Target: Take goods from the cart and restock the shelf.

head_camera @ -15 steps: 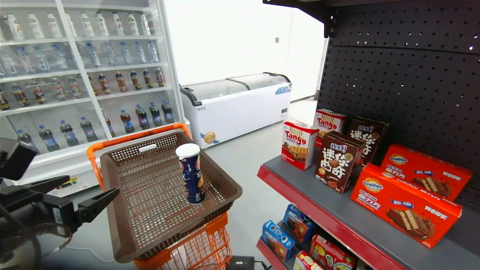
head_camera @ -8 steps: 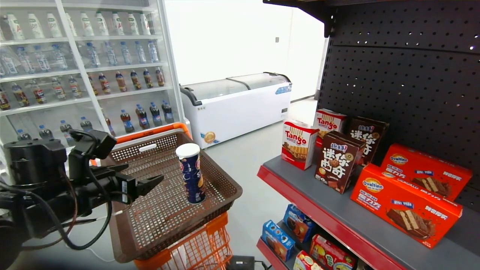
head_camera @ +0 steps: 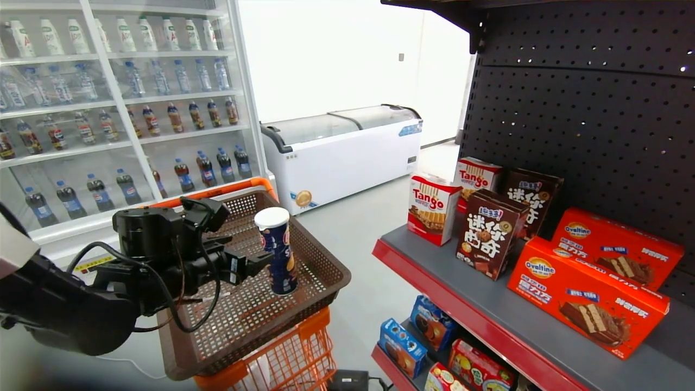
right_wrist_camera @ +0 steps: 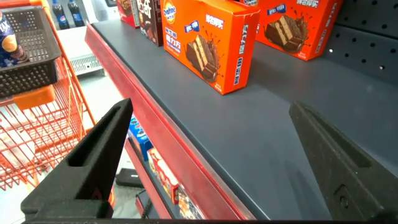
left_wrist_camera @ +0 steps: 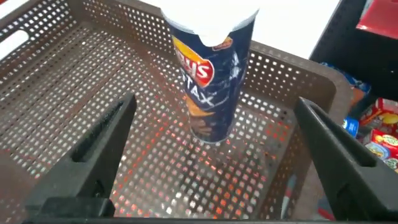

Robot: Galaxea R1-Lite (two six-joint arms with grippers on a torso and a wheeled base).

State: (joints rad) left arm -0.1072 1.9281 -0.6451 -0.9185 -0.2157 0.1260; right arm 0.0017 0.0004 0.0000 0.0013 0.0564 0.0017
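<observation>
A tall dark-blue chip can (head_camera: pixel 277 252) with a white lid stands upright in the brown basket (head_camera: pixel 217 326) on top of the orange cart (head_camera: pixel 293 355). My left gripper (head_camera: pixel 254 254) is level with the can's middle, just to its left, open. In the left wrist view the can (left_wrist_camera: pixel 211 81) stands just beyond and between the spread fingers (left_wrist_camera: pixel 99 149) of the left gripper (left_wrist_camera: pixel 216 107). My right gripper (right_wrist_camera: pixel 211 109) hangs open with nothing in it above the grey shelf board (right_wrist_camera: pixel 249 137), near an orange box (right_wrist_camera: pixel 208 40).
The grey shelf (head_camera: pixel 488 315) with a red front edge holds red-white wafer boxes (head_camera: pixel 431 209), brown boxes (head_camera: pixel 488 236) and orange boxes (head_camera: pixel 586 296); its front strip is bare. Snack boxes (head_camera: pixel 402 347) fill the lower shelf. A drinks fridge (head_camera: pixel 119 108) and a chest freezer (head_camera: pixel 342 149) stand behind.
My left arm has swung from the far left edge across the basket to the can's side, with its fingers open throughout. The can and the boxes have not moved.
</observation>
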